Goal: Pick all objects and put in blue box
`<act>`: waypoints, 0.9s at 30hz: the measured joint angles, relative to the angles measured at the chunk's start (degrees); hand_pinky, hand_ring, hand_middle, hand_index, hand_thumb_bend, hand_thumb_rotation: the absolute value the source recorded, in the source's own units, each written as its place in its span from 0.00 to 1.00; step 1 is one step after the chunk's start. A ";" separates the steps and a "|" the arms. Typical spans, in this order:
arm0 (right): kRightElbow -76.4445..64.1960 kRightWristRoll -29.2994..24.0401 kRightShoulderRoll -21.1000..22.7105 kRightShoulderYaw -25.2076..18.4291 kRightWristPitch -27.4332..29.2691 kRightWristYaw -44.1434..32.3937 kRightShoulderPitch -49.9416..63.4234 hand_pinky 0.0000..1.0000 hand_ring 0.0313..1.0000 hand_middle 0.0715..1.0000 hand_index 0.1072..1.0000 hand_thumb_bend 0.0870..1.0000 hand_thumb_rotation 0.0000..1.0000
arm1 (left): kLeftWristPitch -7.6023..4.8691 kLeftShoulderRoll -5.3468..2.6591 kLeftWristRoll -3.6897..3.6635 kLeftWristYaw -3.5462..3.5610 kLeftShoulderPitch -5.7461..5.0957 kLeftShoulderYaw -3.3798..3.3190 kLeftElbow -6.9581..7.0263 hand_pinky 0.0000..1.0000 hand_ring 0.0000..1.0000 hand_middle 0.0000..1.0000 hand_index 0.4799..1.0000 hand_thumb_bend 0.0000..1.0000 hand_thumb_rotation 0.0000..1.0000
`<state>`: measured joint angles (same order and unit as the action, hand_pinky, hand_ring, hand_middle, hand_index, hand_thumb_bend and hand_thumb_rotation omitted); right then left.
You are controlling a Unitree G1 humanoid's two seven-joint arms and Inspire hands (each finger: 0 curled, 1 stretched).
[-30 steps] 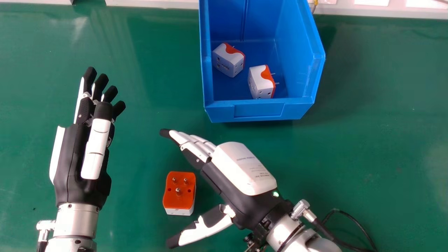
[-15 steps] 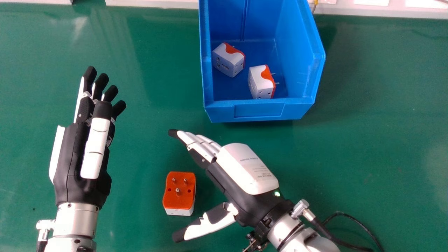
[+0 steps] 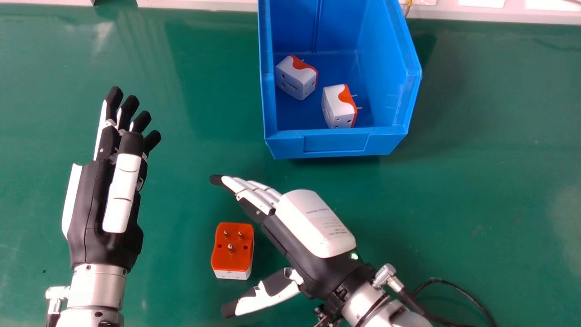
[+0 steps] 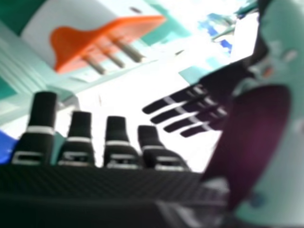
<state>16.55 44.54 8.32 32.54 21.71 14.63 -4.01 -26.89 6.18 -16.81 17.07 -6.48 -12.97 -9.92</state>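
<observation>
In the head view my right hand [image 3: 313, 227] is open beside an orange and white plug adapter [image 3: 232, 247], which stands pins up on the table between its fingers and thumb, untouched. Two more adapters, one at the left wall [image 3: 296, 77] and one near the front [image 3: 339, 106], lie inside the blue box [image 3: 336, 143]. My left hand [image 3: 106, 200] is open over the table at the left. In the right hand view the orange and white adapter [image 4: 104, 40] shows its pins beyond my right hand [image 4: 116, 142]; the left hand [image 4: 190, 107] appears farther off.
The green table [image 3: 476, 181] extends on both sides of the box. A white ledge [image 3: 195, 4] runs along its far edge. A black cable [image 3: 454, 284] trails from my right wrist at the lower right.
My right hand has shifted right, then a little back left and towards the bottom edge. My left hand has stayed put. The adapters and box have stayed put.
</observation>
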 measured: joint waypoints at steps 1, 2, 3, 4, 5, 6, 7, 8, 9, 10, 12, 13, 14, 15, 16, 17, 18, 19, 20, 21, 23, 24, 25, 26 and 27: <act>0.34 0.88 -0.03 0.23 -0.01 0.85 -0.01 0.71 0.87 0.89 0.89 0.76 0.20 | 0.00 0.00 0.01 0.00 0.00 0.00 0.00 0.93 0.96 0.99 0.97 0.80 0.78; 0.68 1.26 -0.03 0.54 -0.05 1.54 0.00 0.71 0.87 0.89 0.89 0.76 0.20 | 0.00 0.00 0.03 0.00 0.00 0.00 0.00 0.93 0.96 0.99 0.97 0.80 0.78; 1.01 1.96 -0.06 0.88 -0.16 2.21 0.00 0.71 0.86 0.88 0.88 0.77 0.19 | 0.00 0.00 0.04 -0.02 0.00 0.00 0.00 0.93 0.96 0.99 0.97 0.80 0.78; 1.16 2.56 -0.06 1.14 -0.27 2.51 0.02 0.71 0.86 0.88 0.88 0.77 0.19 | 0.00 0.00 0.07 -0.08 0.00 0.01 0.00 0.93 0.96 0.99 0.97 0.80 0.78; 1.27 3.14 -0.07 1.42 -0.48 2.74 0.03 0.71 0.86 0.88 0.88 0.77 0.19 | 0.01 -0.01 0.15 -0.21 0.00 0.01 0.01 0.93 0.96 0.99 0.97 0.80 0.78; 1.35 3.35 -0.10 1.64 -0.72 2.89 0.05 0.71 0.85 0.87 0.87 0.77 0.17 | 0.01 -0.02 0.21 -0.27 0.00 0.01 0.01 0.93 0.96 0.99 0.97 0.80 0.78; 1.41 3.57 -0.12 1.85 -1.08 3.14 0.06 0.71 0.85 0.87 0.87 0.77 0.17 | 0.01 -0.02 0.22 -0.26 0.00 0.02 0.01 0.93 0.96 0.99 0.97 0.80 0.78; 1.46 3.91 -0.12 1.99 -1.31 3.53 0.06 0.71 0.85 0.87 0.87 0.77 0.17 | 0.00 -0.02 0.23 -0.25 0.00 0.02 0.01 0.93 0.96 0.99 0.97 0.80 0.78; 1.47 4.43 -0.12 2.06 -1.38 3.86 0.06 0.70 0.84 0.87 0.86 0.78 0.16 | 0.00 -0.01 0.24 -0.24 0.00 0.02 0.01 0.93 0.96 0.99 0.97 0.80 0.78; 1.51 4.79 -0.12 2.20 -1.46 4.19 0.06 0.70 0.84 0.87 0.86 0.78 0.16 | -0.02 -0.02 0.41 -0.24 0.00 0.02 0.01 0.93 0.96 0.99 0.97 0.80 0.78; 1.64 5.23 -0.12 2.48 -1.81 4.63 0.06 0.70 0.84 0.86 0.86 0.79 0.14 | -0.02 -0.02 0.68 -0.25 -0.01 0.04 0.01 0.93 0.96 0.99 0.96 0.80 0.79; 1.66 5.62 -0.11 2.71 -2.31 4.70 0.06 0.70 0.84 0.86 0.86 0.79 0.14 | -0.02 -0.02 0.68 -0.25 -0.01 0.05 0.01 0.93 0.96 0.99 0.96 0.80 0.79; 1.72 5.97 -0.04 2.97 -2.67 4.70 0.06 0.70 0.84 0.86 0.86 0.79 0.14 | -0.02 -0.02 0.69 -0.25 -0.02 0.05 0.01 0.93 0.96 0.99 0.96 0.80 0.79; 1.75 6.10 0.04 3.18 -2.87 4.70 0.06 0.69 0.84 0.86 0.85 0.80 0.13 | -0.01 -0.02 0.68 -0.24 -0.04 0.06 0.02 0.93 0.96 0.98 0.96 0.80 0.79; 1.81 6.53 0.05 3.31 -3.10 4.73 0.06 0.69 0.84 0.86 0.85 0.80 0.13 | -0.01 -0.02 0.67 -0.23 -0.06 0.07 0.04 0.93 0.96 0.98 0.96 0.80 0.79; 1.88 6.92 0.10 3.43 -3.28 4.79 0.06 0.69 0.84 0.86 0.85 0.80 0.13 | -0.01 -0.02 0.67 -0.18 -0.10 0.09 0.07 0.93 0.96 0.98 0.96 0.80 0.79; 2.07 7.11 0.12 3.60 -3.46 4.97 0.05 0.68 0.83 0.86 0.84 0.80 0.13 | -0.01 -0.02 0.66 -0.12 -0.13 0.12 0.10 0.93 0.96 0.99 0.96 0.79 0.79; 2.34 7.24 0.13 3.75 -3.59 5.17 0.05 0.68 0.83 0.86 0.84 0.80 0.13 | -0.01 -0.02 0.66 -0.09 -0.15 0.14 0.13 0.93 0.96 0.99 0.96 0.79 0.79; 2.69 7.29 0.14 3.84 -3.65 5.28 0.05 0.68 0.83 0.86 0.84 0.80 0.13 | -0.01 -0.02 0.66 -0.08 -0.16 0.15 0.15 0.93 0.96 0.99 0.96 0.79 0.79; 3.09 7.39 0.14 3.91 -3.69 5.48 0.04 0.68 0.83 0.86 0.84 0.80 0.13 | -0.01 -0.02 0.65 -0.06 -0.18 0.16 0.19 0.93 0.96 0.99 0.96 0.79 0.79; 3.85 7.81 0.17 4.09 -3.75 6.29 0.03 0.68 0.83 0.85 0.83 0.80 0.12 | -0.01 -0.03 0.64 -0.06 -0.26 0.17 0.36 0.93 0.96 0.99 0.97 0.79 0.79; 4.15 7.87 0.17 4.14 -3.74 6.62 0.00 0.67 0.83 0.85 0.83 0.81 0.12 | -0.01 -0.04 0.63 -0.06 -0.32 0.17 0.41 0.93 0.96 0.99 0.97 0.79 0.79; 4.44 7.93 0.17 4.17 -3.74 6.91 -0.04 0.67 0.83 0.85 0.83 0.81 0.12 | -0.01 -0.04 0.65 -0.06 -0.42 0.19 0.45 0.93 0.96 0.99 0.97 0.79 0.79; 4.65 7.96 0.17 4.17 -3.74 7.14 -0.10 0.67 0.83 0.85 0.83 0.81 0.12 | -0.01 -0.04 0.66 -0.06 -0.53 0.21 0.47 0.93 0.96 0.99 0.97 0.79 0.79; 5.05 8.00 0.17 4.20 -3.74 7.58 -0.26 0.66 0.83 0.85 0.82 0.81 0.11 | -0.01 -0.04 0.66 -0.06 -0.61 0.23 0.47 0.93 0.96 0.99 0.97 0.79 0.80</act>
<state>21.59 52.54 8.49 36.74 17.97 22.21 -4.27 -26.90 6.14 -16.14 17.01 -7.09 -12.73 -9.45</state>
